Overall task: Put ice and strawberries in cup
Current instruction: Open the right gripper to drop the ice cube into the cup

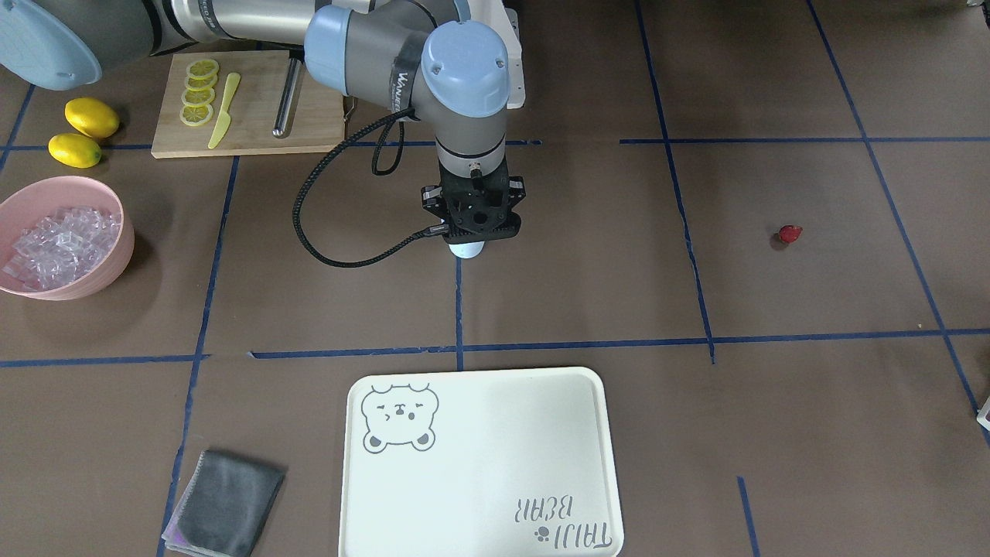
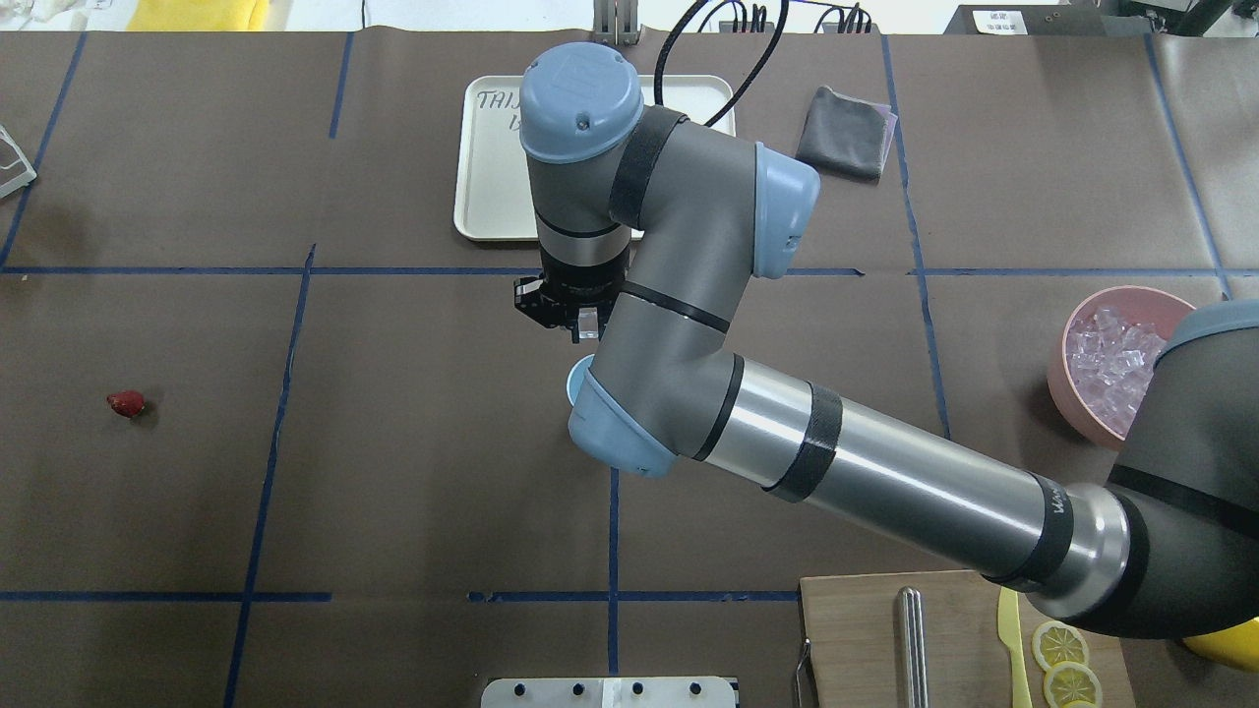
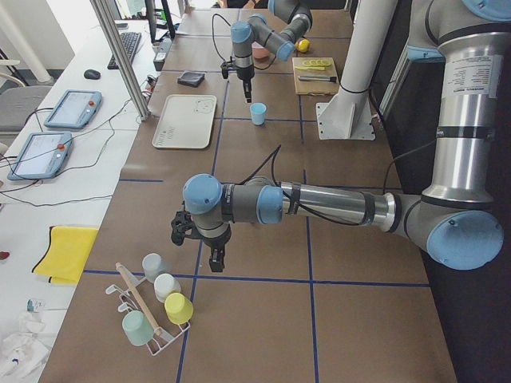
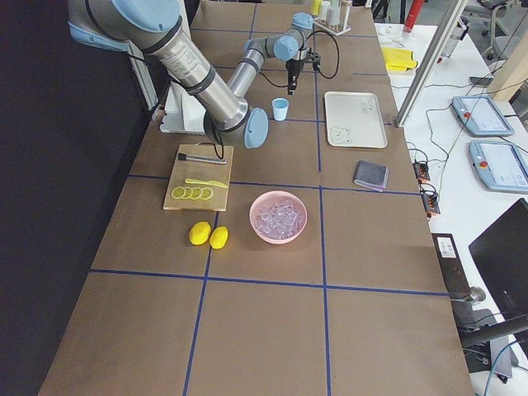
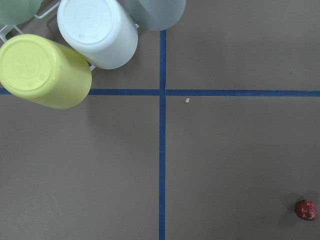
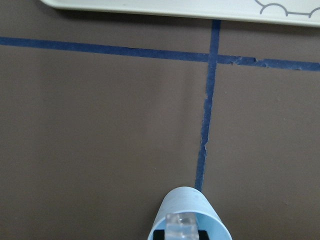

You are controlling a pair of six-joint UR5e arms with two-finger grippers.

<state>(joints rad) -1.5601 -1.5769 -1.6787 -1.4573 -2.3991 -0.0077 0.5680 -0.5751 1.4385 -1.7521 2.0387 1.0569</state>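
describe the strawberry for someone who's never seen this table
Find the cream bear tray, then the pale blue cup between it and the robot. Well off toward the robot's left side lies the strawberry: a tiny dark-red lump, the only red thing on the table, far smaller than the yellow lemons.

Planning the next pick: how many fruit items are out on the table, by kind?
Whole lemons: 2
Lemon slices: 4
Strawberries: 1
Total: 7
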